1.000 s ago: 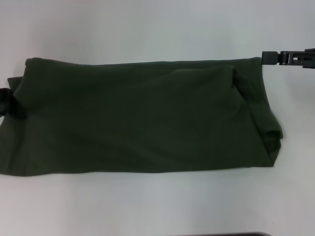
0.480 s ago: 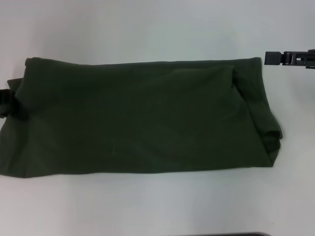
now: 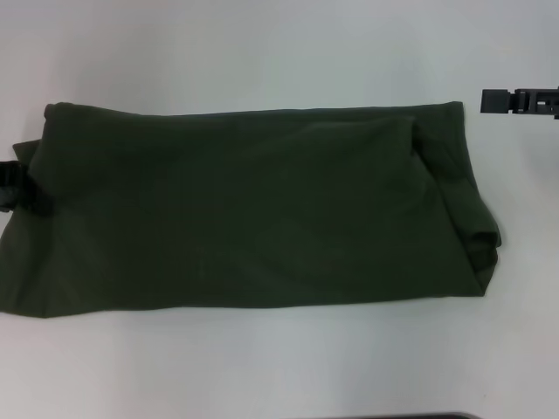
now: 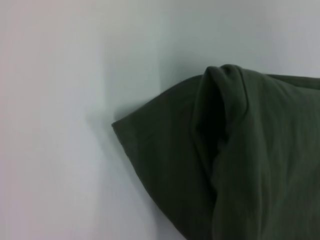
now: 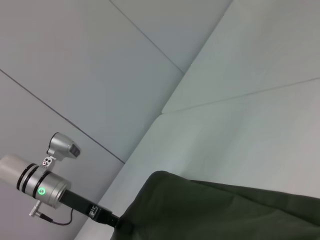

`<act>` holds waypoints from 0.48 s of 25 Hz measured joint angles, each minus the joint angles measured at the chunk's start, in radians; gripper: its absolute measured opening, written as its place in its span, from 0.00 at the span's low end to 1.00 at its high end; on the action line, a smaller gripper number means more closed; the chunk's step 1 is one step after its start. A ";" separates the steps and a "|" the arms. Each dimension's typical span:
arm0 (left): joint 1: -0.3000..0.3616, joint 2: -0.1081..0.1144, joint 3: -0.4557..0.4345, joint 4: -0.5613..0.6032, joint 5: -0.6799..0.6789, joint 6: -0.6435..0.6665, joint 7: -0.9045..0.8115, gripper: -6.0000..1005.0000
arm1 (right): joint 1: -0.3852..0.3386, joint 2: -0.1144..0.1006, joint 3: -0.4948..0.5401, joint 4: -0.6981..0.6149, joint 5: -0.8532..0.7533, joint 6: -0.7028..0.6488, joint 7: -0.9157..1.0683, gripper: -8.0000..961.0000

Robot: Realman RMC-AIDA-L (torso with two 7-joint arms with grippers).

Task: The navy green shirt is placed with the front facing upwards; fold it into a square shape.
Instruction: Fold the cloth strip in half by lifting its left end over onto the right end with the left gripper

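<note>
The navy green shirt (image 3: 253, 209) lies flat on the white surface (image 3: 279, 52), folded into a long band that runs from the surface's left edge, where its lower left part goes out of the head view, to well toward the right edge. Its far long edge is straight; the near long edge is also fairly even. At the right end the cloth is doubled over itself, with a rumpled fold bulging toward the near right corner of the band. No lettering or collar shows on the upturned side. The left gripper (image 3: 9, 183) sits at the shirt's left end, low at the surface's left edge, with only a small dark part of it showing against the cloth; whether its jaws are open, closed or gripping the fabric cannot be told. The left wrist view shows a corner of the shirt (image 4: 165, 165) with a folded ridge of cloth lying on the surface. The right gripper (image 3: 493, 100) is just beside the shirt's far right corner, apart from the cloth with bare surface between them; its jaws hold nothing, but whether they are open or closed cannot be told.
</note>
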 joint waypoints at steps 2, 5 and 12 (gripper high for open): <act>0.001 0.000 0.001 0.000 0.000 0.001 0.001 0.08 | 0.000 0.000 -0.002 0.000 -0.001 0.004 0.000 0.64; 0.001 -0.001 0.001 -0.001 -0.001 0.001 0.007 0.08 | 0.000 -0.002 -0.007 0.000 -0.003 0.007 0.000 0.64; -0.016 0.010 -0.046 -0.001 -0.063 0.114 0.055 0.08 | 0.000 -0.034 -0.005 -0.001 -0.042 0.015 0.022 0.64</act>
